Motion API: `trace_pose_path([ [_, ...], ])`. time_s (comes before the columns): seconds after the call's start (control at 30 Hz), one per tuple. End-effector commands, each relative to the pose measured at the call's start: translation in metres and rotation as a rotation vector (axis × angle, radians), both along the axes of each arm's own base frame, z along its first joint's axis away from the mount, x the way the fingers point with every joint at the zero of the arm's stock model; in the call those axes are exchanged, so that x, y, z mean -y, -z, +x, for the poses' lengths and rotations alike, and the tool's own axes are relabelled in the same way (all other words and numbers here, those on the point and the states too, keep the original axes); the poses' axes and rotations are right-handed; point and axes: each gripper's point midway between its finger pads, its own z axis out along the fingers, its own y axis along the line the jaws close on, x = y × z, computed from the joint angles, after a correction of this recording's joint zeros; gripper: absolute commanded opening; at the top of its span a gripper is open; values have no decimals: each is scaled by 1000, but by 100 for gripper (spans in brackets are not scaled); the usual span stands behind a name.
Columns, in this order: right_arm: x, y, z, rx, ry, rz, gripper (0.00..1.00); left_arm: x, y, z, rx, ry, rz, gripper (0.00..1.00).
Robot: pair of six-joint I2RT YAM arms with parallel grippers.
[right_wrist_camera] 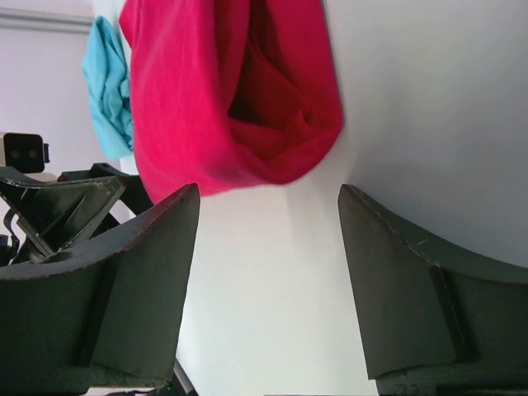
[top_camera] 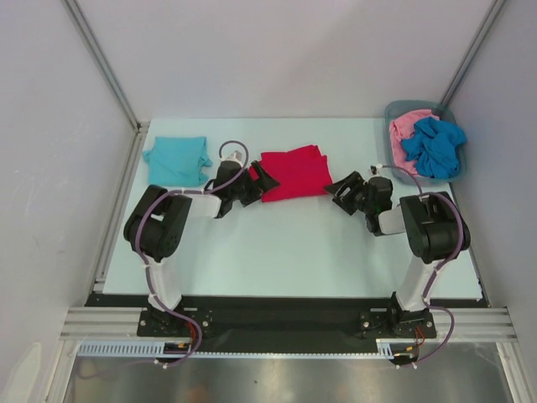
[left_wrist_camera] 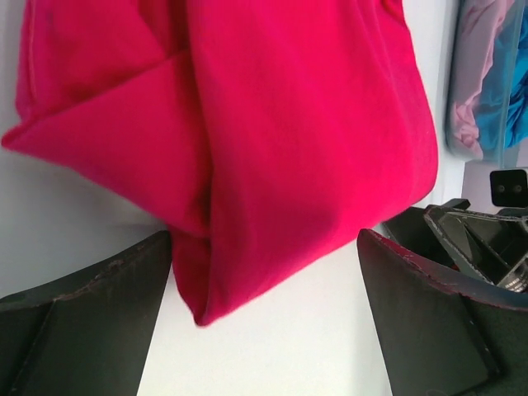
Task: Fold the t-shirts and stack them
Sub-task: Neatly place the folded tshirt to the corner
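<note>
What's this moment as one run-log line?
red t-shirt: folded, centre; teal t-shirt: folded, far left; pink t-shirt, blue t-shirt: in grey bin; left pincer: open, at red's left edge; right pincer: open, facing right edge

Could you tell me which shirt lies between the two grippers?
The red shirt, between the left gripper and right gripper. The teal shirt lies far left; the pink shirt and blue shirt sit in the bin.

Top view is reading evenly lit, diffuse light coming from overhead, faint soft shadows falling on the pale mint tabletop. Wrist views: tabletop is blowing out near-white, bright red cloth t-shirt is oversaturating. Black left pincer and black right pincer are sitting dark, slightly blurred. Grey plastic bin is blurring at the frame edge.
</note>
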Motion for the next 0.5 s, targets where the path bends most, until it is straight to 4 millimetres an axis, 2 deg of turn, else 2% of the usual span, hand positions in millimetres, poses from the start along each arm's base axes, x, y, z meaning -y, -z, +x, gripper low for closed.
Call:
trace_pose_path([
  [0.0, 0, -13, 22, 76, -12, 38, 73, 3, -21, 24, 55, 0, -25, 100],
  [0.03, 0, -18, 29, 92, -10, 44, 73, 3, -27, 30, 74, 0, -24, 100],
  [0.1, -1, -15, 36, 91, -12, 57, 73, 2, -30, 36, 83, -6, -19, 100],
  [0.17, -6, -22, 48, 110, -15, 79, 73, 3, -33, 43, 94, -6, -20, 100],
  [0.23, -8, -16, 55, 102, -18, 94, 74, 5, -32, 49, 99, -6, -23, 100],
  [0.27, -11, -22, 62, 118, -26, 104, 74, 5, -31, 51, 100, -6, -25, 100],
  [0.33, -13, -17, 67, 109, -34, 108, 75, 8, -33, 56, 106, -2, -33, 100],
  [0.37, -16, -25, 74, 131, -48, 110, 76, 8, -29, 58, 102, -2, -34, 100],
  [0.43, -19, -21, 78, 117, -61, 110, 78, 11, -28, 59, 100, 3, -45, 100],
  [0.47, -21, -25, 82, 129, -76, 113, 79, 12, -25, 61, 102, 3, -48, 100],
])
